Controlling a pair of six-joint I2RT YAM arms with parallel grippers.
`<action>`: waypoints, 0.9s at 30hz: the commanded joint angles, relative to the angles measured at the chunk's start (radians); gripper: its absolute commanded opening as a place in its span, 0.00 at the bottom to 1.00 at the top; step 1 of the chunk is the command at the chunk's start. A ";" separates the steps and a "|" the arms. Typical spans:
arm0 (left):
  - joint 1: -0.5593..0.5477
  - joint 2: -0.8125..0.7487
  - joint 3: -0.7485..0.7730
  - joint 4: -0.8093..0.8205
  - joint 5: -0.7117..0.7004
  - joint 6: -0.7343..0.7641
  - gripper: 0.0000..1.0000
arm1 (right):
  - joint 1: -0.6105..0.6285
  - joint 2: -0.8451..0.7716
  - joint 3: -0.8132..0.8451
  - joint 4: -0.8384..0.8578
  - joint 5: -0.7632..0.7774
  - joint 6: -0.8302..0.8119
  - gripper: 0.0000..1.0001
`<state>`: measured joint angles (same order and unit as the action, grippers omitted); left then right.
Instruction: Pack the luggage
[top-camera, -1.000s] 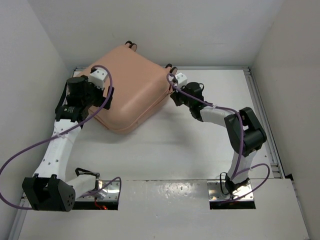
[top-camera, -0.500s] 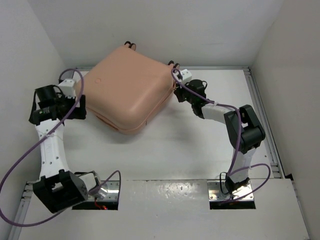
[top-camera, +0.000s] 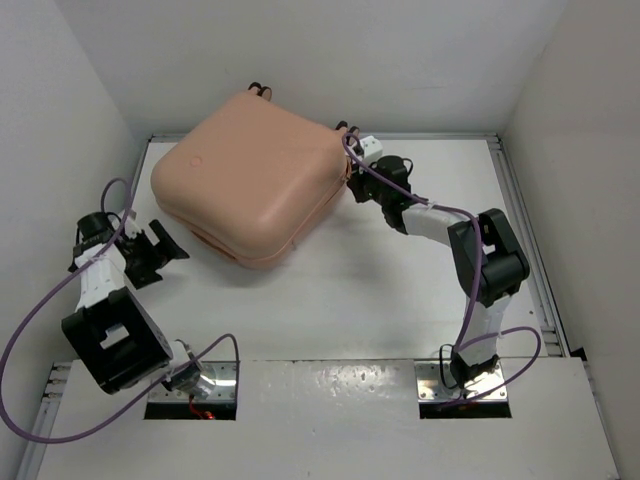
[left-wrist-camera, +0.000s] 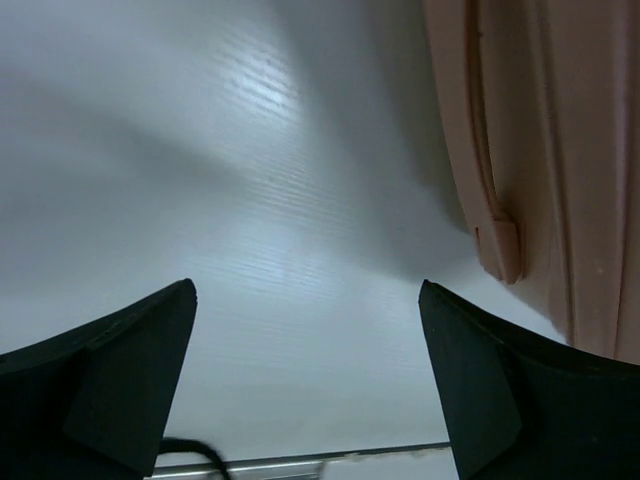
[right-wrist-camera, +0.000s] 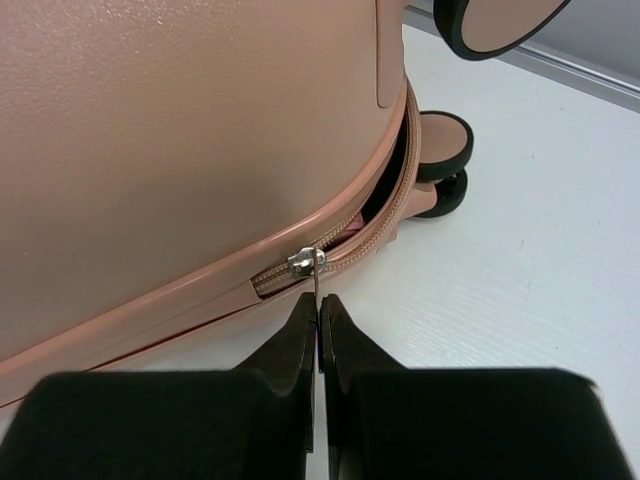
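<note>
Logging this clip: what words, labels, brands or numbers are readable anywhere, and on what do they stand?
No text can be read in any view.
On the luggage: plain pink shell; one small round mark on top, too small to read.
On the zipper pull: bare metal, no legible marking.

Salmon-pink hard-shell luggage (top-camera: 250, 170) lying flat far-left, skewed, lid down, zipper (right-wrist-camera: 305, 262) partly undone near dark wheels (right-wrist-camera: 445, 147)

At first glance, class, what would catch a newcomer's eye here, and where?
The big salmon-pink luggage fills the table's far left, its zipper partly open near a wheel. There the right gripper pinches the zipper pull; the left gripper hangs open, apart from it, at the near left.
</note>
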<state>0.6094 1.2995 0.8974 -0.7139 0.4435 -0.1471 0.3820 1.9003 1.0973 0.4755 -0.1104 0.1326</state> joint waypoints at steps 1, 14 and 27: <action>0.004 -0.032 -0.072 0.112 0.061 -0.253 0.99 | -0.003 0.013 0.073 0.069 0.046 0.007 0.00; -0.161 -0.076 -0.272 0.585 -0.055 -0.713 0.99 | 0.020 0.022 0.095 0.035 0.026 0.018 0.00; -0.333 0.156 -0.238 0.771 -0.141 -0.887 0.84 | 0.020 0.033 0.115 0.017 0.014 0.022 0.00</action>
<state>0.3256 1.4250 0.6292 -0.0696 0.2920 -0.9543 0.3950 1.9205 1.1587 0.4320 -0.0971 0.1402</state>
